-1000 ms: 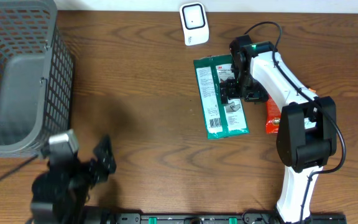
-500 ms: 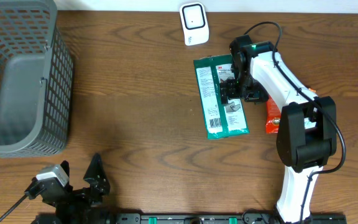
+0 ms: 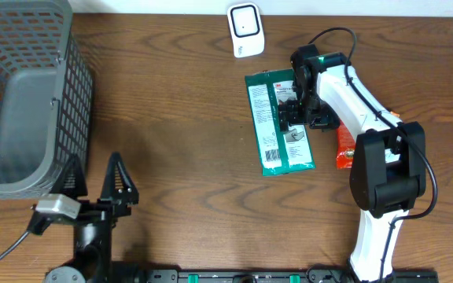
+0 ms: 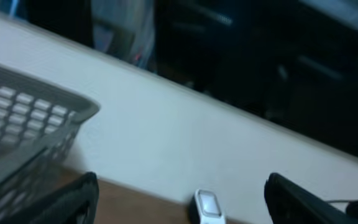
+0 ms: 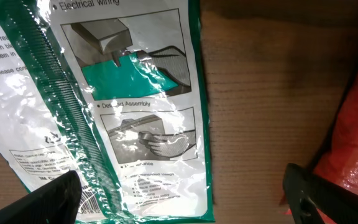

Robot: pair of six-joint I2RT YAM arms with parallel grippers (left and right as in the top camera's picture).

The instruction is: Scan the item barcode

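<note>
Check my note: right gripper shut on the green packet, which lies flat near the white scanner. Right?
No: the right gripper is open, its fingers spread wide over the green packet, per the right wrist view. The packet does lie flat near the white scanner.

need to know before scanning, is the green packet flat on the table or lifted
Flat. The green packet lies spread on the table, its printed face up; the right hand above it is open, gripping nothing.

Overhead looks straight down; right wrist hangs close over the green packet (image 5: 129, 106), left wrist faces the scanner (image 4: 207, 205).
</note>
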